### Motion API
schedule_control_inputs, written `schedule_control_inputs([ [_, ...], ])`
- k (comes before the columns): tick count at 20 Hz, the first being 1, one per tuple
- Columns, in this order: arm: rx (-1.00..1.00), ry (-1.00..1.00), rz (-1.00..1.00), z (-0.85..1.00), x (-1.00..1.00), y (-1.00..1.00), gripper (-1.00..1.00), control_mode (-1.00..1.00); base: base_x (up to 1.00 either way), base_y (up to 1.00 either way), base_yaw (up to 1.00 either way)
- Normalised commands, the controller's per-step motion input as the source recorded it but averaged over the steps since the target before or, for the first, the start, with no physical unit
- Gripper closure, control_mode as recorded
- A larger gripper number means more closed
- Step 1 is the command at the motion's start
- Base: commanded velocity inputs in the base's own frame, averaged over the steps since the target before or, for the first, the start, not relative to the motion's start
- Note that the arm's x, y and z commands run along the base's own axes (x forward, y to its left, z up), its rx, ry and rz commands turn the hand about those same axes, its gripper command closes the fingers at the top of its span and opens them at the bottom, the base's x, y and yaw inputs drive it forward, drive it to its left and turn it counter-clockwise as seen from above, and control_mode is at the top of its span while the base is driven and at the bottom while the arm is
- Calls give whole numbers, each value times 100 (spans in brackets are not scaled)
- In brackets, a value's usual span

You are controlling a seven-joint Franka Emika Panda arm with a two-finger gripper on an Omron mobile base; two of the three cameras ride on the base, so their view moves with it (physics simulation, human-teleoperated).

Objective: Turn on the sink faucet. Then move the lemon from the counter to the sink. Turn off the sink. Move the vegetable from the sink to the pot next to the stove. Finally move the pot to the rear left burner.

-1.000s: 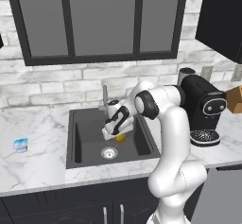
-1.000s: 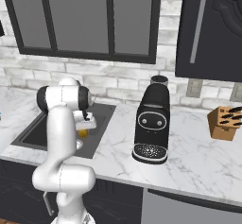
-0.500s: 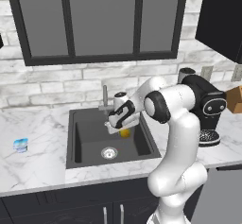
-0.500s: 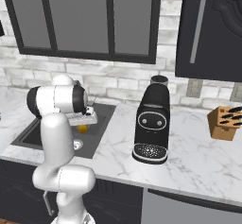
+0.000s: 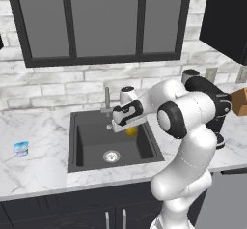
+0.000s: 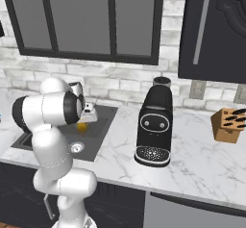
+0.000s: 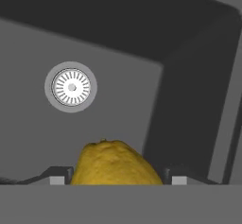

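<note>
My gripper is shut on the lemon, a small yellow fruit that is also the task's vegetable. It hangs over the right half of the dark grey sink, above the basin floor. In the hand view the lemon sits between the two fingertips, with the silver drain ring beyond it. In the right base view the lemon shows just under the hand. The slim grey sink faucet stands behind the basin, close to the hand. The pot and the stove are out of view.
The white marble counter runs on both sides of the sink. A small blue-and-white cup sits on it at far left. A black coffee machine and a wooden knife block stand to the right.
The hand has carried the lemon a little to the right over the basin, and the arm's elbow has swung back toward the base. The grip has not changed.
</note>
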Motion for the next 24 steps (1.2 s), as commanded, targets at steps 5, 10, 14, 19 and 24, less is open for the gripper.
schedule_control_inputs([
  [5, 0, 0, 0, 44, -37, -3, 100, -100, 0, 0, 0],
  [10, 0, 0, 0, 16, -8, 0, 100, -100, 0, 0, 0],
  [14, 0, 0, 0, 0, 0, 0, 100, -100, 0, 0, 0],
  [19, 0, -6, 0, 0, -9, 0, 100, 100, -26, 0, -4],
  [24, 0, 0, 0, 0, 0, 0, 100, 100, -72, -13, -19],
])
